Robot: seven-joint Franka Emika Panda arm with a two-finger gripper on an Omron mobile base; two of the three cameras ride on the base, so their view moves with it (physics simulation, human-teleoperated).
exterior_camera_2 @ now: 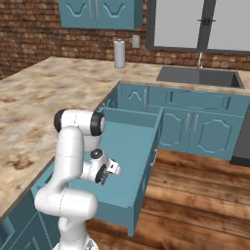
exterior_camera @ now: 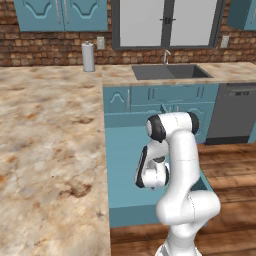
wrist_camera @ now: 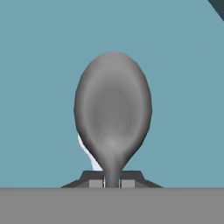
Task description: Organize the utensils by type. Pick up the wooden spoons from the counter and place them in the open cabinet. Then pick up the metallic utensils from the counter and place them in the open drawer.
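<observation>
Over the open drawer (exterior_camera_2: 139, 146) I have my tool (wrist_camera: 112, 181) nearly closed, pinching the dark-grey spoon (wrist_camera: 113, 107) by its thin handle, bowl forward. I judge it light, rigid and slick, apt to pivot, so gripping close to the bowl seems safest.

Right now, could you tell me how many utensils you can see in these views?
2: a dark-grey spoon, clamped by its handle in the gripper, over the open drawer, and a pale, shiny one partly hidden behind it, in the drawer. Others may be hidden.
</observation>
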